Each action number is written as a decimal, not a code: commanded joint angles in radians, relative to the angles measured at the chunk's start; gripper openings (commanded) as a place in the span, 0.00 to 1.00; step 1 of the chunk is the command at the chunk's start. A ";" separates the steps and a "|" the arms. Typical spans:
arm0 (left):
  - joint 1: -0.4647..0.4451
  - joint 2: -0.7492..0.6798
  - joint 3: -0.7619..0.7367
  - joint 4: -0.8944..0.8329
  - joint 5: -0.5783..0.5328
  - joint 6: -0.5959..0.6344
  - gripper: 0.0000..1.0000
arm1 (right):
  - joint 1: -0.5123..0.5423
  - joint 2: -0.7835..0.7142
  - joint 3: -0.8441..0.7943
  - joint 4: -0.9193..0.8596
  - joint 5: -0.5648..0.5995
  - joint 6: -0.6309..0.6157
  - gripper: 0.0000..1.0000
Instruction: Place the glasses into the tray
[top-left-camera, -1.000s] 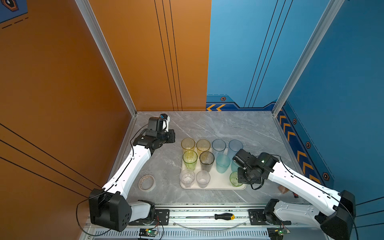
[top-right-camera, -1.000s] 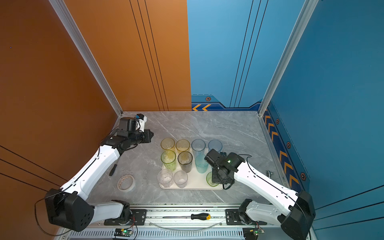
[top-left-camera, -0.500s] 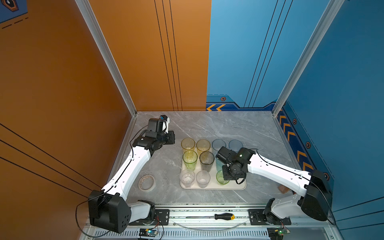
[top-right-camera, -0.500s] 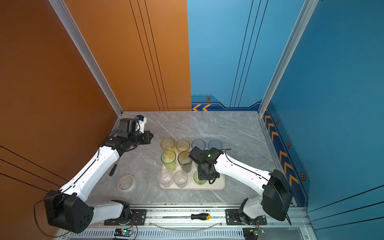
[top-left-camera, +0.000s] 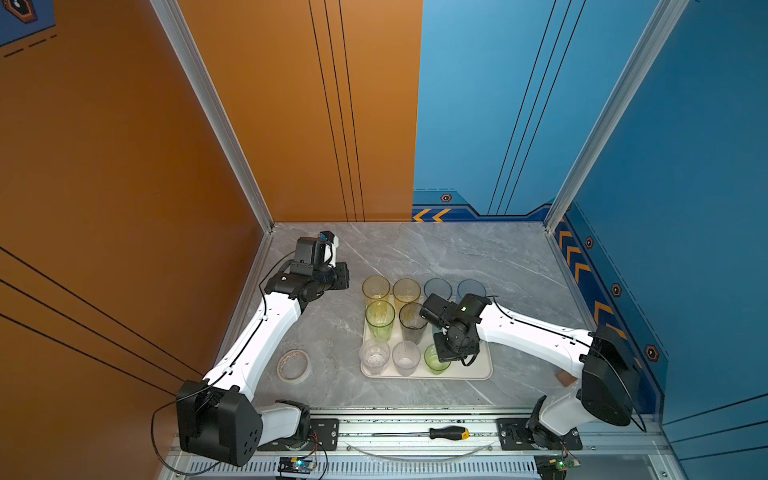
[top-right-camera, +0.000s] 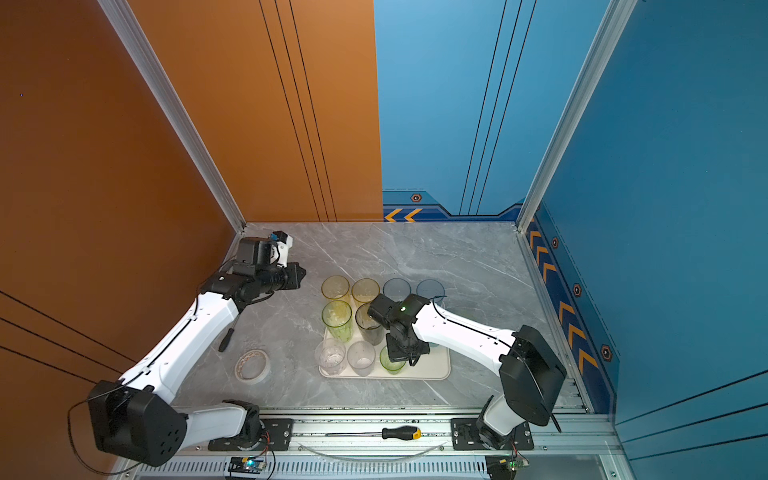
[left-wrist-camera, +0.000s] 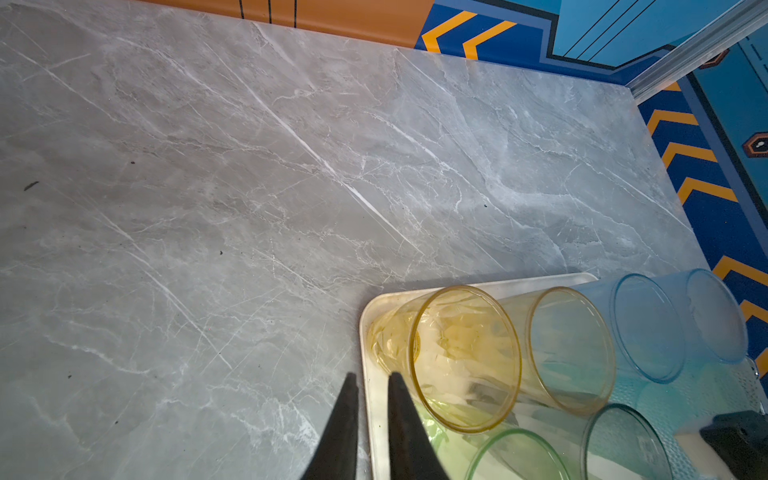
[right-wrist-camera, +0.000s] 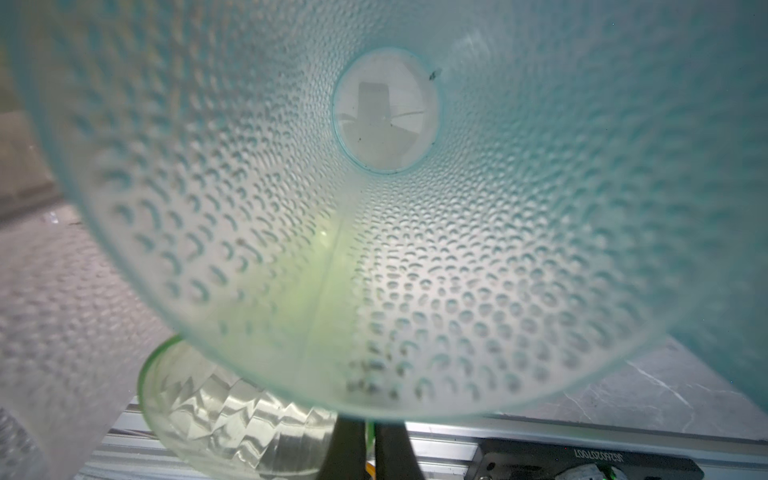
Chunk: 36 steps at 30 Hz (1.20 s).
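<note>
The right gripper (top-left-camera: 444, 356) was over the tray (top-left-camera: 478, 369), pinched closed on the rim of a short green glass (top-left-camera: 434, 362) in the tray's near row, next to two clear glasses (top-left-camera: 405, 357). A dimpled teal glass (right-wrist-camera: 374, 232) filled the right wrist view (the arm hid it from above). The left gripper (left-wrist-camera: 372, 376) hung above the table (left-wrist-camera: 208, 187) just off the tray's far corner, jaws a sliver apart, holding nothing. Two yellow glasses (top-left-camera: 376, 289), two blue glasses (top-left-camera: 437, 287), a tall green glass (top-left-camera: 379, 319) and a smoky glass (top-left-camera: 411, 324) stood upright in the tray.
</note>
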 joint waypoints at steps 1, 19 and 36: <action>0.009 -0.004 0.004 -0.025 -0.011 0.011 0.16 | -0.002 0.014 0.022 0.016 -0.024 -0.029 0.00; 0.009 0.002 0.020 -0.055 -0.022 0.019 0.16 | -0.027 0.024 -0.004 0.054 -0.068 -0.054 0.00; 0.007 -0.001 0.012 -0.057 -0.023 0.017 0.16 | -0.044 -0.022 -0.049 0.051 -0.061 -0.041 0.00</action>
